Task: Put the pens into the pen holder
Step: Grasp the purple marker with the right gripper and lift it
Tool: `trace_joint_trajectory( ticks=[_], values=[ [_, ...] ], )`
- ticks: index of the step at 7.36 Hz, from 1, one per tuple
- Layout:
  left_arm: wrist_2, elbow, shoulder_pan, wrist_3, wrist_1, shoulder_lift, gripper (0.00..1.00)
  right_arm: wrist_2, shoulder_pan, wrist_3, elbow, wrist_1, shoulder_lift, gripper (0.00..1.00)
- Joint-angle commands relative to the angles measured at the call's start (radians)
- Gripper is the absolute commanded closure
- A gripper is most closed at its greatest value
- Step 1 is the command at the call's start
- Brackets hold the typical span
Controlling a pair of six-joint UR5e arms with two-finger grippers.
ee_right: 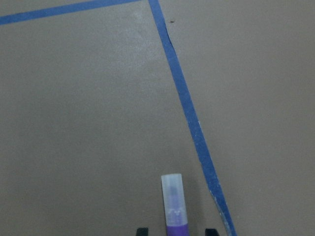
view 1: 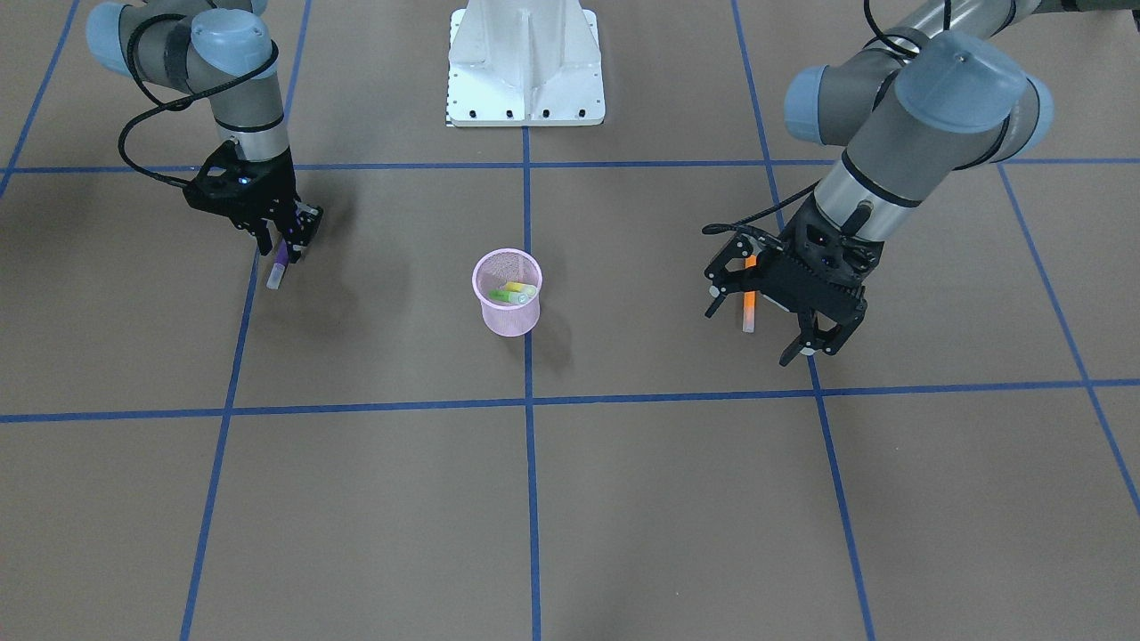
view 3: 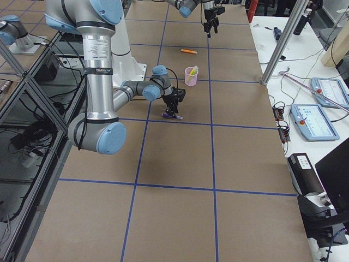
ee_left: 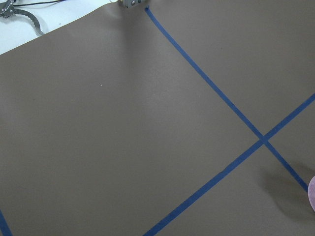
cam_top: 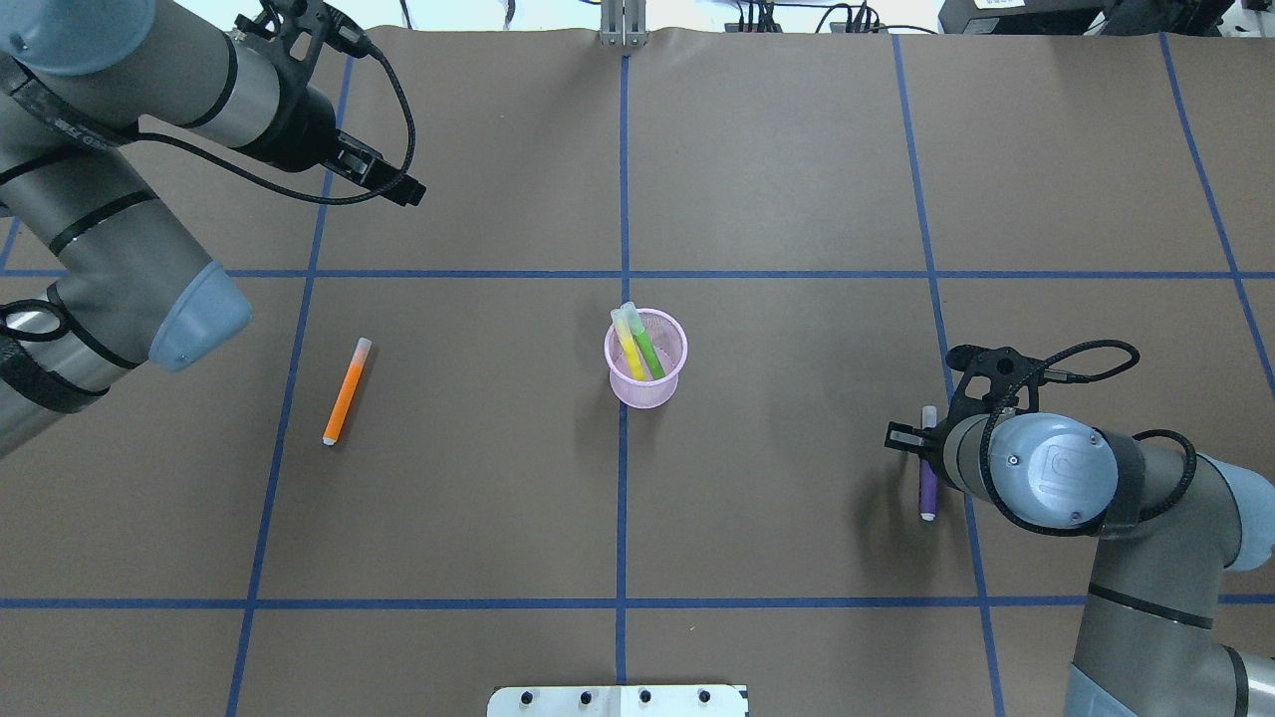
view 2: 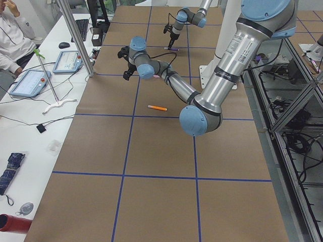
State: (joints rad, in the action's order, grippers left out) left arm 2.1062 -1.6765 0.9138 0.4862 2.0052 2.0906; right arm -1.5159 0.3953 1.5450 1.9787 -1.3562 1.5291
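- Closest to the robot is its white base plate [cam_top: 618,700]. It sits on the brown paper [cam_top: 797,149], right at the near end of the centre blue tape line [cam_top: 624,199].
- A bit further out on the robot's right, the purple pen [ee_right: 175,209] lies flat just beside a tape line, pale cap pointing away from the robot. The right gripper [ee_right: 176,230] is down over it with the jaws apart. There's a finger on each side and a gap to the pen on both, so it isn't gripping it. From overhead, a finger hides part of the pen.
- Mid-table, the pen holder [cam_top: 645,396] stands upright on the centre tape line, between the two loose pens and well apart from each. The yellow pen [cam_top: 630,349] and green pen [cam_top: 648,354] are inside, leaning toward the far side with their caps poking over the rim.
- About level with the holder on the robot's left, the orange pen [cam_top: 346,391] lies flat near a tape line, cap pointing away too. From the front camera, the left arm's wrist gear covers part of it.
- The left gripper [view 1: 812,350] is further out than the orange pen and up off the paper, jaws spread and empty. Its wrist camera shows mostly paper, tape and a sliver of pink holder at the edge.
- Past the table's far edge there are cables [cam_top: 777,15], a side desk [view 2: 30,106] with tablets [view 2: 68,61], a metal pole [view 2: 75,38] and a seated person [view 2: 12,35].
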Motion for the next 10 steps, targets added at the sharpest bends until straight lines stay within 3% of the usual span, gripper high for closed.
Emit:
trace_joint_trajectory(
  ticks=[1,3,6,9,10],
  values=[
    [0.000,0.000,-0.001,0.002,0.001,0.000,0.00,0.002,-0.010,0.003,-0.001,0.000,0.011,0.54],
    [0.000,0.000,-0.001,0.002,0.001,0.000,0.00,0.002,-0.013,0.003,-0.001,0.000,0.014,0.56],
    [0.000,0.000,-0.001,0.000,0.001,0.000,0.00,0.002,-0.016,0.003,-0.003,-0.001,0.014,0.70],
    [0.000,0.000,0.000,0.002,0.001,-0.001,0.00,0.002,-0.019,0.003,-0.006,-0.001,0.014,0.69],
    [0.000,0.000,0.000,0.002,0.001,0.000,0.00,0.002,-0.019,0.003,-0.004,-0.001,0.014,0.84]
  ],
)
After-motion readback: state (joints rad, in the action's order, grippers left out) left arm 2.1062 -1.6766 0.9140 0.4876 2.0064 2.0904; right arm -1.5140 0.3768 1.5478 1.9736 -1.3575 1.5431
